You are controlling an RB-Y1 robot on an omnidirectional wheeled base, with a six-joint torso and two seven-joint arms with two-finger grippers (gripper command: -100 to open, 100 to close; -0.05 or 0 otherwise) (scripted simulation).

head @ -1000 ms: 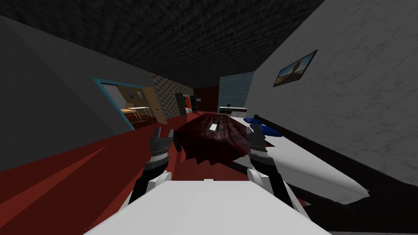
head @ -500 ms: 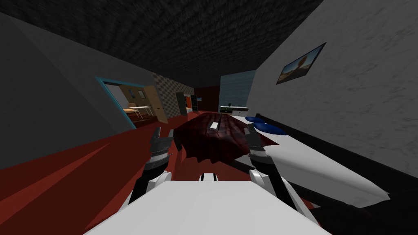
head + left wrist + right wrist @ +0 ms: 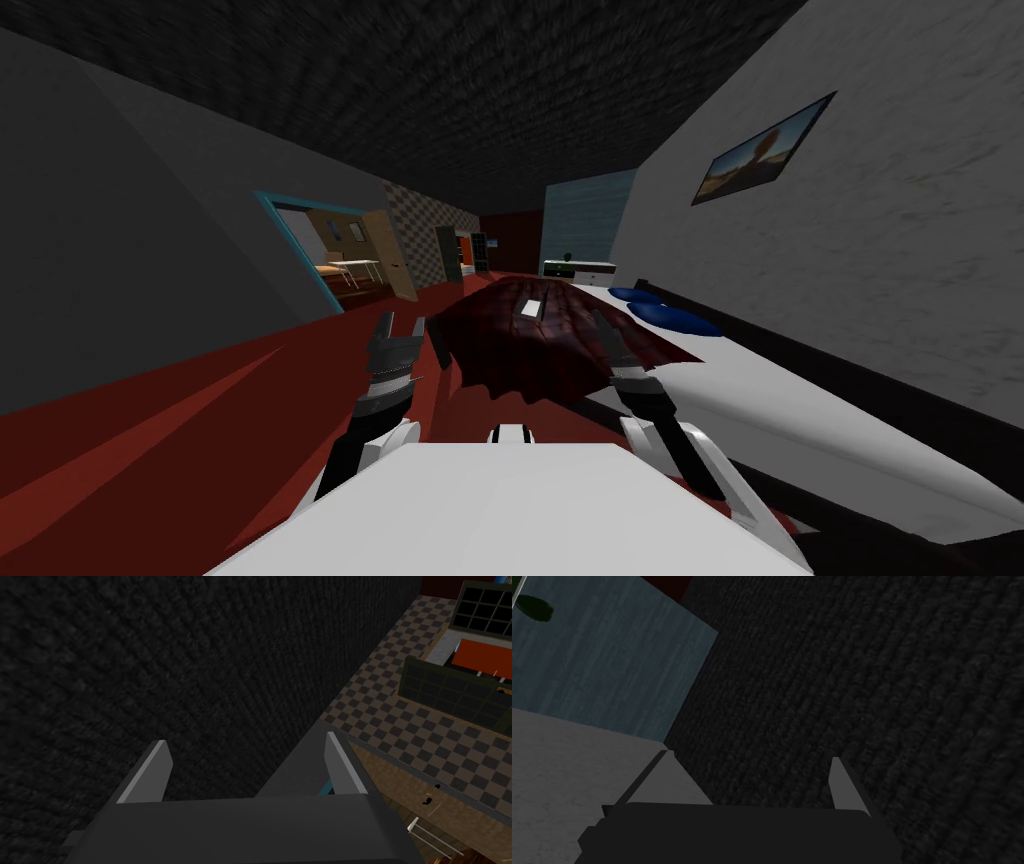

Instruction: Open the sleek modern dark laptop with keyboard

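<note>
Whitish laptop (image 3: pixel 529 309) well beyond both jaws

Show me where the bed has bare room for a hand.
Free: the white sheet between the red blanket and dark bed frame, nearer than the blue pillows; also blanket around the small white item. Crowded by the pillows.

Red floor (image 3: pixel 180 430), grey walls (image 3: pixel 900 260), white bed (image 3: pixel 800 400), framed picture (image 3: pixel 765 150).

Laptop (image 3: pixel 528 309) on blanket (image 3: pixel 530 352), blanket on bed (image 3: pixel 800 410), 2 pillows (image 3: pixel 668 314) right of laptop
</note>
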